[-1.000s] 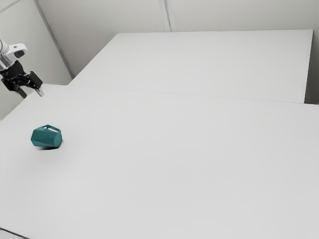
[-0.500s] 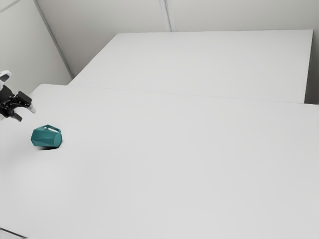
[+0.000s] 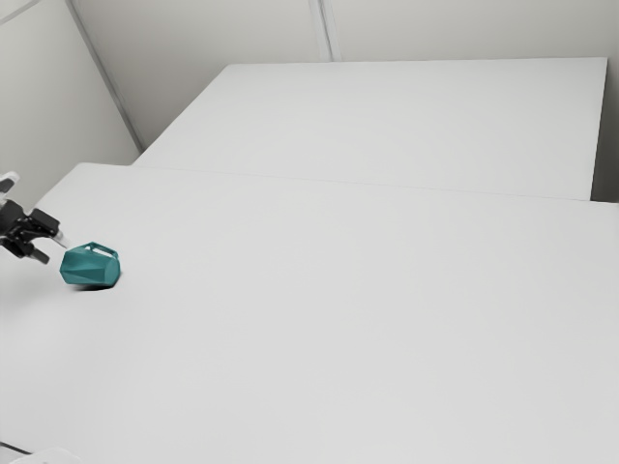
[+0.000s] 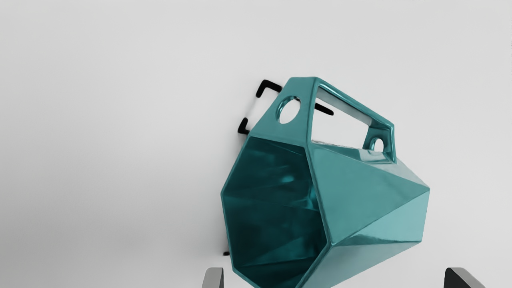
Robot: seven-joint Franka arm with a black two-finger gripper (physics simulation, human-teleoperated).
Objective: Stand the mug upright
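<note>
Mug point(image 4: 360, 200) on its side; wrist view shows mouth point(image 4: 276, 216), exterior probably base point(image 3: 113, 271); jaws wide.

see the mug point(image 3: 90, 267) on its side on the table point(image 3: 338, 338), near the exterior view's left edge. find the gripper point(image 3: 54, 252) just beside it, farther toward that edge. in the wrist view, see the handle point(image 4: 354, 107) on the side away from the fingertips. make out a second surface point(image 3: 387, 126) behind the table, a wall point(image 3: 464, 29) beyond.

White table point(image 3: 338, 319), teal mug point(image 3: 89, 268) lying on its side
</note>
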